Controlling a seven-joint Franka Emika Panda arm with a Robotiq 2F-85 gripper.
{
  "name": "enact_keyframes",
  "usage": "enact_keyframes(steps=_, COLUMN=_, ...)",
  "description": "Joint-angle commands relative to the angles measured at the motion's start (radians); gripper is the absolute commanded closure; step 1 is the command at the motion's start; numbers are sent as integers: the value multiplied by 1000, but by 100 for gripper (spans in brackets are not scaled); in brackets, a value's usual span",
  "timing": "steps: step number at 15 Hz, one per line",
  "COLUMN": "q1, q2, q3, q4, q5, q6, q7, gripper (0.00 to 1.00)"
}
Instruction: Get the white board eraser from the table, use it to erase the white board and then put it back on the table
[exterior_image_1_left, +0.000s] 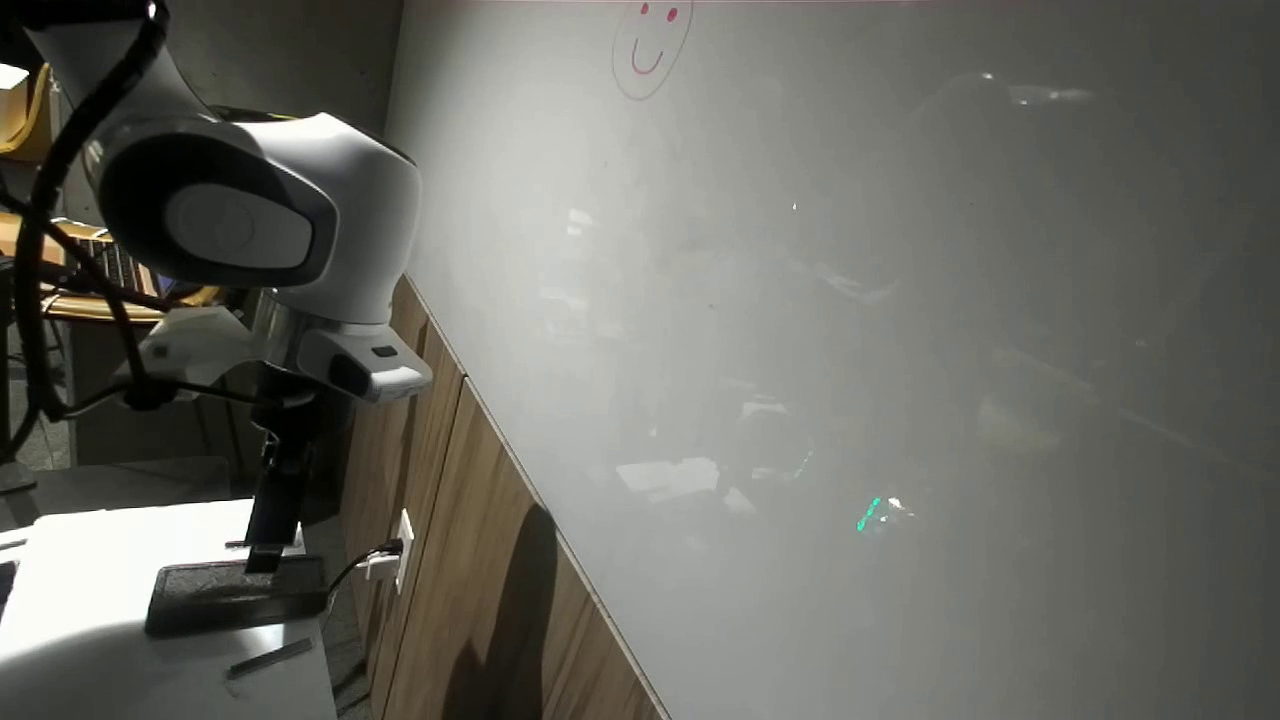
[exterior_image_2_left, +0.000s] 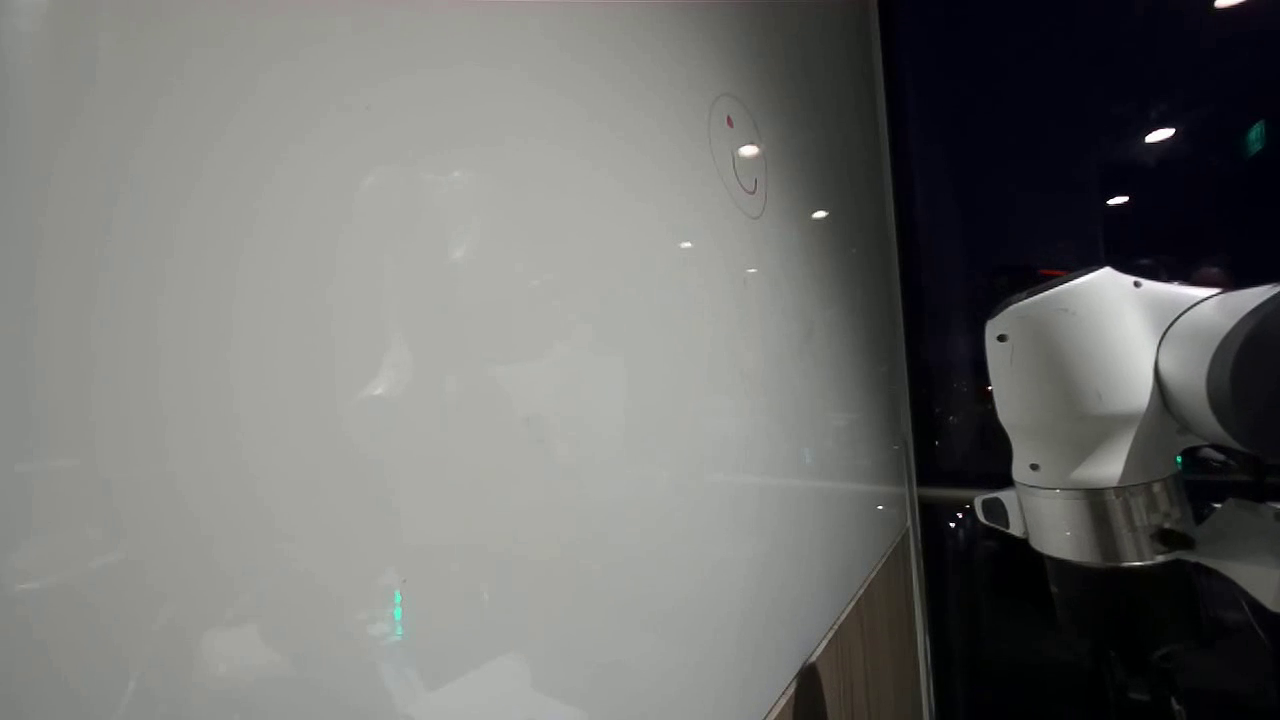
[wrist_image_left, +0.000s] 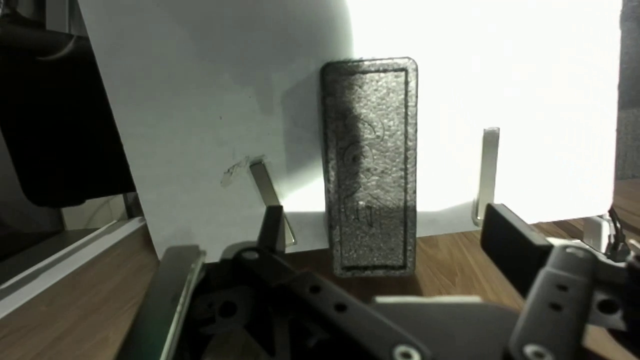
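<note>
The white board eraser (wrist_image_left: 372, 165) is a dark grey block on the white table (wrist_image_left: 200, 115). In the wrist view its lower end reaches past the table's edge. It also shows in an exterior view (exterior_image_1_left: 195, 600), on the table (exterior_image_1_left: 90, 660). My gripper (wrist_image_left: 390, 232) is open and empty, with one finger on each side of the eraser and a gap on both sides. In an exterior view the gripper's fingertip (exterior_image_1_left: 263, 560) overlaps the eraser; I cannot tell the exact height. The white board (exterior_image_1_left: 850, 250) (exterior_image_2_left: 450, 330) bears a red smiley face (exterior_image_1_left: 650, 55) (exterior_image_2_left: 738, 160).
Thin metal strips (wrist_image_left: 487, 170) (wrist_image_left: 267, 185) lie on the table on both sides of the eraser. Brown wood panelling (exterior_image_1_left: 480, 520) with a plugged socket (exterior_image_1_left: 403, 550) stands beside the table. A black object (wrist_image_left: 55, 120) is at the table's left in the wrist view.
</note>
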Motion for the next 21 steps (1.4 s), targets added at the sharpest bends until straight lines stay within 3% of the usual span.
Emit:
enact_keyframes(steps=1, q1=3, q2=14, q3=1, q4=2, q5=-18, q6=31, q7=24, gripper=0)
enact_keyframes(steps=15, q1=4, q2=180, q3=-46, q4=41, q5=-42, q6=122, q7=17, gripper=0)
enact_keyframes(steps=16, q1=6, q2=189, q3=-50, q4=46, q5=-42, q6=124, q7=17, gripper=6)
enact_keyframes(steps=17, q1=8, q2=198, q3=-54, q4=51, q5=-39, q6=127, q7=16, gripper=24)
enact_keyframes(steps=19, q1=13, q2=216, q3=-59, q4=62, q5=-33, q6=126, q7=14, gripper=32)
enact_keyframes(steps=21, q1=18, q2=233, q3=-62, q4=71, q5=-32, q6=126, q7=16, gripper=47)
